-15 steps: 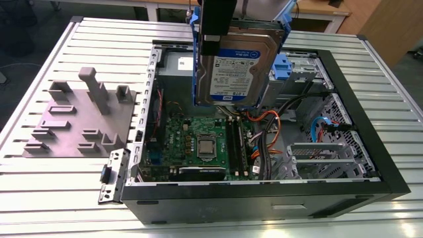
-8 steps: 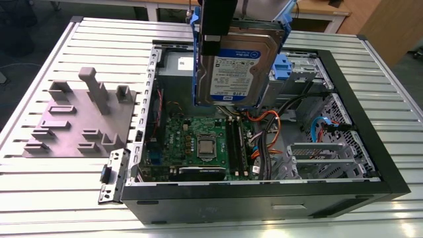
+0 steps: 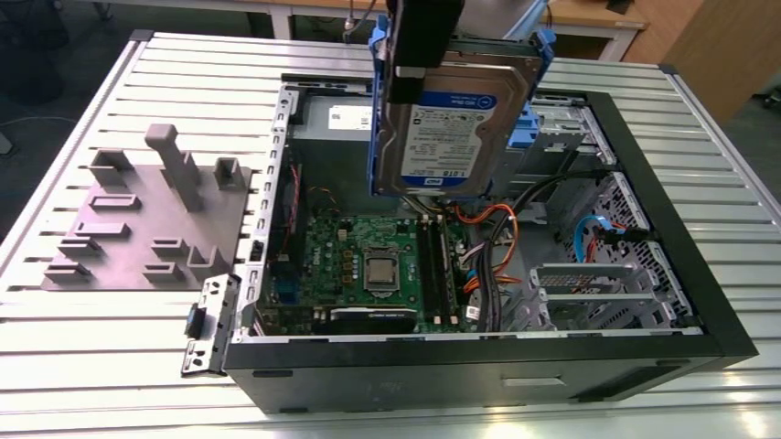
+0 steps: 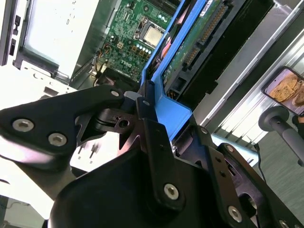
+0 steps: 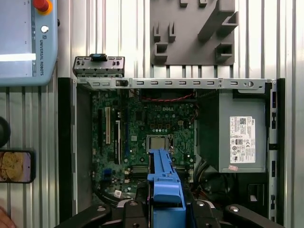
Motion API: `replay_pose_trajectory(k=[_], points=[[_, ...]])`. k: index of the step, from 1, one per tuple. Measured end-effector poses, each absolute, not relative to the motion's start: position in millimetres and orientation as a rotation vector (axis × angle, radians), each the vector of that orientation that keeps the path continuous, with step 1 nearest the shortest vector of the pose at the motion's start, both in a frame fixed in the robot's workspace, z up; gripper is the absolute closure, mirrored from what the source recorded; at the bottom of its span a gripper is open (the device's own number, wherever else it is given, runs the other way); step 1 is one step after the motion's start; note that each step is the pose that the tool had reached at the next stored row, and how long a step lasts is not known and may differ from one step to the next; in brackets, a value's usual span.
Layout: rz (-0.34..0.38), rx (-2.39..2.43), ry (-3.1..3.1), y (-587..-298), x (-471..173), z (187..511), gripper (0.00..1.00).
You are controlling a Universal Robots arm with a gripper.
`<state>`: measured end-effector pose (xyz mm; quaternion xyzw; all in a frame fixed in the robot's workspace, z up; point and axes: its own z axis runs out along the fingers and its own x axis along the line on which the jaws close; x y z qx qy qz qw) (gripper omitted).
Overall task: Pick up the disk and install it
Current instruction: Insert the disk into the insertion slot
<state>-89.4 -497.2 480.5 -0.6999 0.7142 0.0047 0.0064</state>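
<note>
The disk (image 3: 458, 119) hangs edge-down in the air over the open computer case (image 3: 683, 238) in the exterior view, its white-and-blue label facing the camera. A blue bracket (image 3: 537, 55) runs around its edges. My gripper (image 3: 422, 41) comes down from above and is shut on the disk's upper edge. In the second wrist view the black fingers (image 4: 145, 118) clamp the blue bracket (image 4: 166, 109), and the disk's green circuit side (image 4: 199, 45) faces sideways toward the camera. The first wrist view looks along the blue bracket (image 5: 166, 180) at the motherboard (image 5: 152, 128) below.
A grey power supply (image 5: 242, 133) fills one corner of the case. Metal drive bays (image 3: 573, 128) and orange and blue cables (image 3: 488, 229) lie at the exterior view's right. A grey fixture plate (image 3: 146, 219) with upright holders sits beside the case. A phone (image 5: 16, 166) and a pendant (image 5: 23, 42) lie on the table.
</note>
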Motion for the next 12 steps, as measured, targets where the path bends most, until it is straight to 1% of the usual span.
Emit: replay_pose_trajectory(k=[12], points=[[0.015, -2.19, 2.235, -498.5, -84.0, 480.0, 0.63]])
